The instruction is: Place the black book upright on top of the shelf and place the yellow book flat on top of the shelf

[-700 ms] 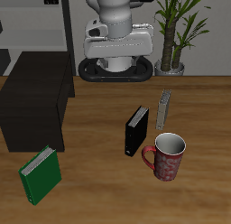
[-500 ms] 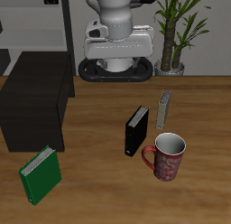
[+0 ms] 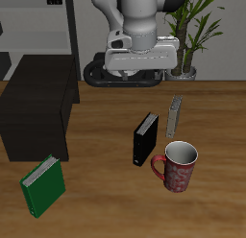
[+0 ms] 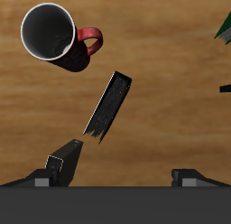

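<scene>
— Where's the black book [image 3: 145,138] and which way does it run?

— It stands on its edge on the table [image 3: 106,199] just beside the mug [image 3: 179,166], farther back than it, long axis slanting toward the table's back. The yellow book [image 3: 174,116] stands upright behind the mug too, apart from the black one. The shelf [image 3: 36,115] sits well away from the mug.

— Your gripper [image 4: 121,167]?

— My fingers [image 4: 65,162] are spread apart above the black book, holding nothing.

Exterior front-high, wrist straight down, both showing mug [image 3: 178,166].
</scene>
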